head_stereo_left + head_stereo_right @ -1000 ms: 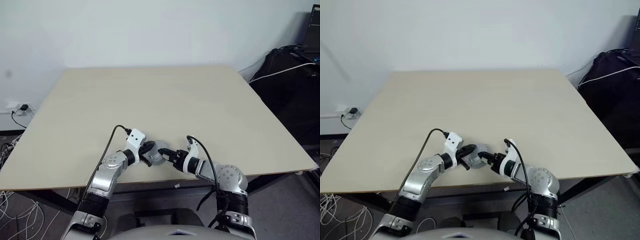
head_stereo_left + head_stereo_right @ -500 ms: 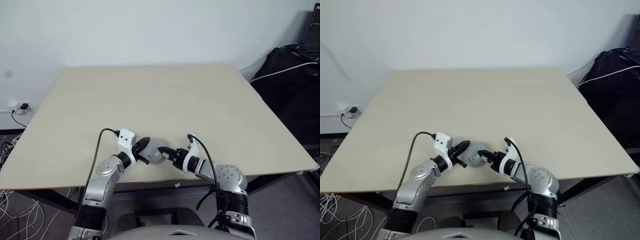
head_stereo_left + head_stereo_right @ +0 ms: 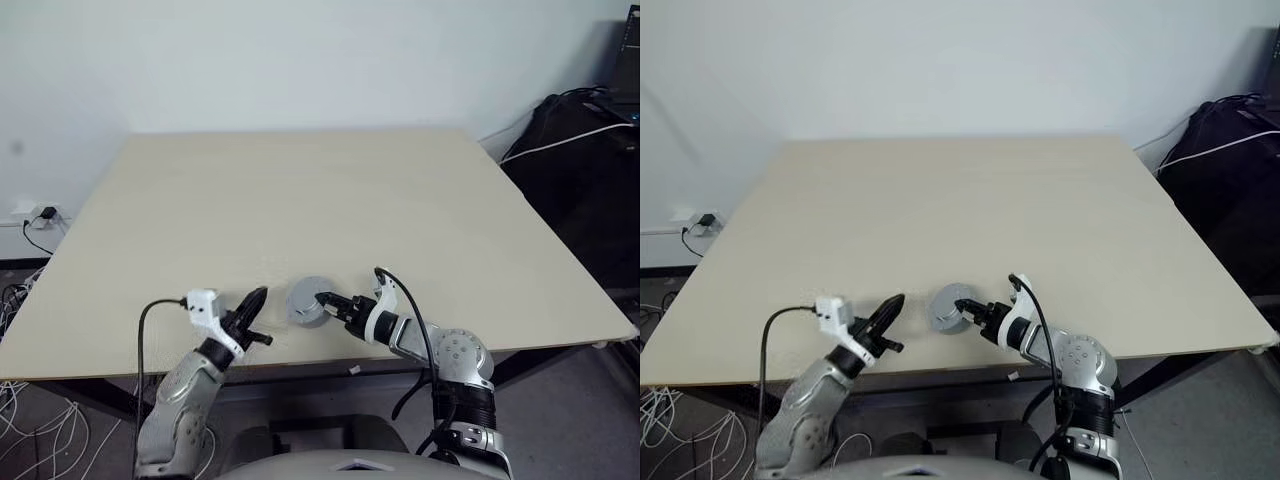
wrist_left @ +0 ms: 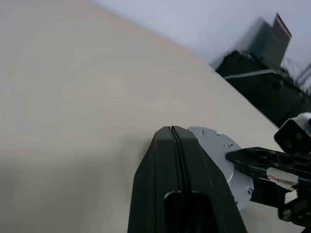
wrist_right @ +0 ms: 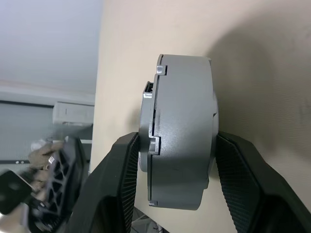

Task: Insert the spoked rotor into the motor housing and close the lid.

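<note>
One part is all that's over the pale wooden table (image 3: 330, 190) right now: a round grey metal motor housing (image 3: 306, 300) with its silver-grey lid seated on top, held just above it near the front edge. The right gripper (image 3: 327, 302) has its two black fingers pinching the housing from the side, one on each flank. In the right wrist view the housing (image 5: 180, 155) sits squarely between the pads, a seam with small notches running round it where lid meets body. I can't tell what's inside, so the spoked rotor is presumably in there, but that's a guess.

The left gripper (image 3: 250, 305) is pressed together, holding nothing, just off to the housing's left and pointing at it. So the right arm is the one actually on the part, and anything next hinges on that grip.
</note>
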You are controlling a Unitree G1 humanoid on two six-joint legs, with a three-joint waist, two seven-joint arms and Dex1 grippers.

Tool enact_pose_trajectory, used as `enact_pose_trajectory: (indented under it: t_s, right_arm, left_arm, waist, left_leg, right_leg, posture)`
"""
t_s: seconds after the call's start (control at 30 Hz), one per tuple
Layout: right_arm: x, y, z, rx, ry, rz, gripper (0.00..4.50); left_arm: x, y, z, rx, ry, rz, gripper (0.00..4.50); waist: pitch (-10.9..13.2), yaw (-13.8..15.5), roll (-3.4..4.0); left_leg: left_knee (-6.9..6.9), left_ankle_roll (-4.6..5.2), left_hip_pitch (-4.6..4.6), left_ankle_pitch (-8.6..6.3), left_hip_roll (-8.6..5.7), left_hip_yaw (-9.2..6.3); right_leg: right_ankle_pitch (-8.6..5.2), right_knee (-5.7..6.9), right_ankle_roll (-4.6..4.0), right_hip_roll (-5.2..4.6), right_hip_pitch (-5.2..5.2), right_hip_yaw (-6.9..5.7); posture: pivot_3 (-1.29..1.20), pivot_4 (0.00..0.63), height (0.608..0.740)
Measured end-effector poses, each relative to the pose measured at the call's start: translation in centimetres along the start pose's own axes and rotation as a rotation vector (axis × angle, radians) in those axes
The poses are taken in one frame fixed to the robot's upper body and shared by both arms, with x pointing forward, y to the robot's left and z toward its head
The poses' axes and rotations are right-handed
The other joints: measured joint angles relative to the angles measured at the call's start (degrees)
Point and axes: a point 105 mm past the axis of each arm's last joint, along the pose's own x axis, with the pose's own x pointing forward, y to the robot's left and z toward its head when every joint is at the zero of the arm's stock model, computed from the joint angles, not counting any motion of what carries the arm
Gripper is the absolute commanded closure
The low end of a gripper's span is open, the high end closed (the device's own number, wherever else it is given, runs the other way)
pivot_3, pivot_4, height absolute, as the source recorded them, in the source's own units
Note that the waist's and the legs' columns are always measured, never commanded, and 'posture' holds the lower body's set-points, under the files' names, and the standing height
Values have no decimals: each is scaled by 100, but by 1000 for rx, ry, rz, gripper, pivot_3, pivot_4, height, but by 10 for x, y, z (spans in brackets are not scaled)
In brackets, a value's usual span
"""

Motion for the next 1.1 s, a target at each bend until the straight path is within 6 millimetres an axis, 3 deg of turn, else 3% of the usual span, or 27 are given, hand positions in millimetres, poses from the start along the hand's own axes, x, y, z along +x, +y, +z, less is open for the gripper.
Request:
enact_pose_trajectory:
  t_s: [0.17, 0.33, 0.7, 0.8, 1.1]
  right_arm:
    - [0, 8, 4, 8, -18, 31, 2387]
    - [-1, 21, 9, -7, -31, 74, 2387]
    - [3, 73, 21, -68, -50, 221, 2387]
    - [3, 81, 21, -70, -48, 242, 2387]
    - [6, 96, 17, -67, -29, 290, 2387]
  left_arm:
    - [-22, 4, -18, -212, -3, 46, 4500]
    - [-24, 3, -18, -328, -35, 48, 4500]
    - [-27, 0, -17, -617, -124, -16, 4500]
    - [-28, -2, -14, -677, -147, -53, 3875]
    - [-32, -10, -5, -797, -197, -152, 852]
  waist:
    - [32, 10, -11]
    - [39, 4, -15]
    - [43, -34, -20]
    - [43, -39, -20]
    - [43, -49, -21]
  left_leg:
    - [3, 3, -3, -1, 0, -1]
    - [6, 3, -5, -1, -1, -1]
    - [9, 3, -21, -1, -2, -4]
    - [9, 3, -21, -1, -4, -5]
    - [11, 3, -21, -1, -31, -7]
  right_leg:
    - [-7, 0, -9, 0, -1, -1]
    - [-7, 0, -9, 1, -2, -1]
    - [0, -2, 3, 2, -12, -3]
    - [0, -3, 3, 3, -12, -4]
    - [0, -2, 2, 3, -11, -4]
  posture:
    - [0, 0, 740]
    - [0, 0, 740]
    - [0, 0, 740]
    - [0, 0, 740]
    - [0, 0, 740]
